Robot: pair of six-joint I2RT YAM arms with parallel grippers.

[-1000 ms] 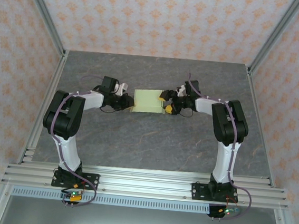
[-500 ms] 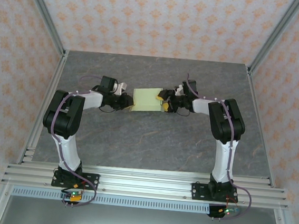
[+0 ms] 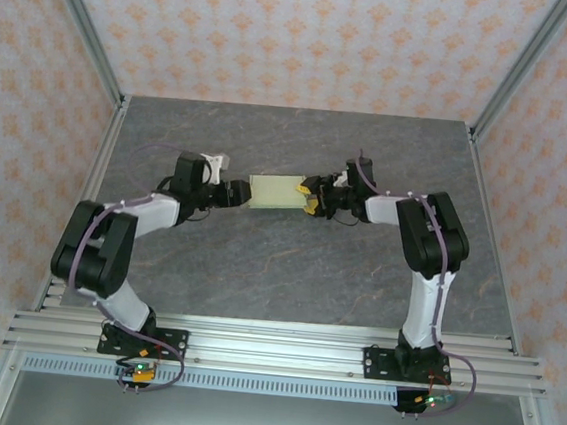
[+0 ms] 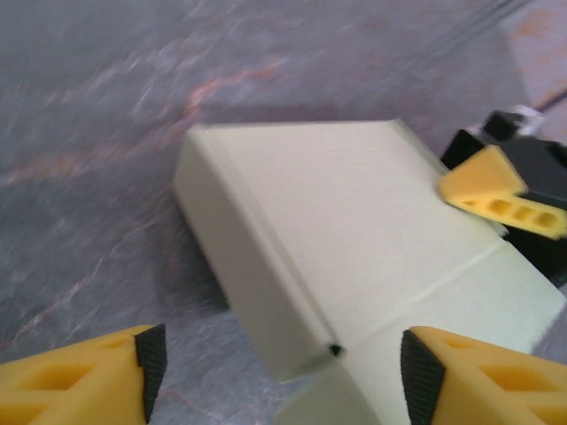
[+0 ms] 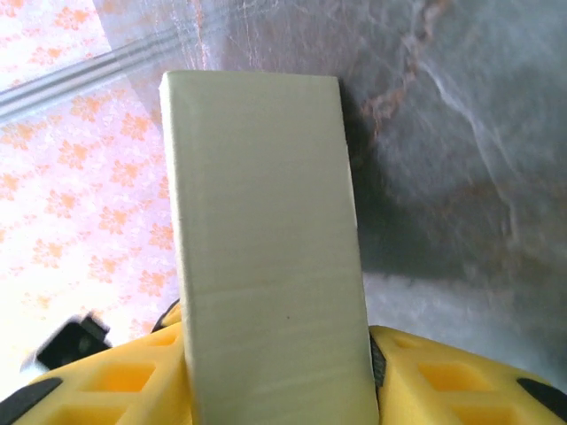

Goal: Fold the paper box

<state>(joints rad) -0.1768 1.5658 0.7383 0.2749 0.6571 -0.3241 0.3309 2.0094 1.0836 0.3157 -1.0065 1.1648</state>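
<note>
Pale-green paper box (image 3: 276, 193) clamped between right fingers (image 5: 443, 381), left fingers (image 4: 89, 376) spread apart

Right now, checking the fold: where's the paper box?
Top view: the paper box is near the middle, between the grippers; the right gripper grips its right end, the left gripper is open by its left.

Left arm bent low with elbow out, forearm reaching inward, left gripper (image 3: 237, 194) spread wide, right arm upright, forearm stretched inward, right gripper (image 3: 312, 197) clamping the paper box (image 3: 277, 192)
</note>
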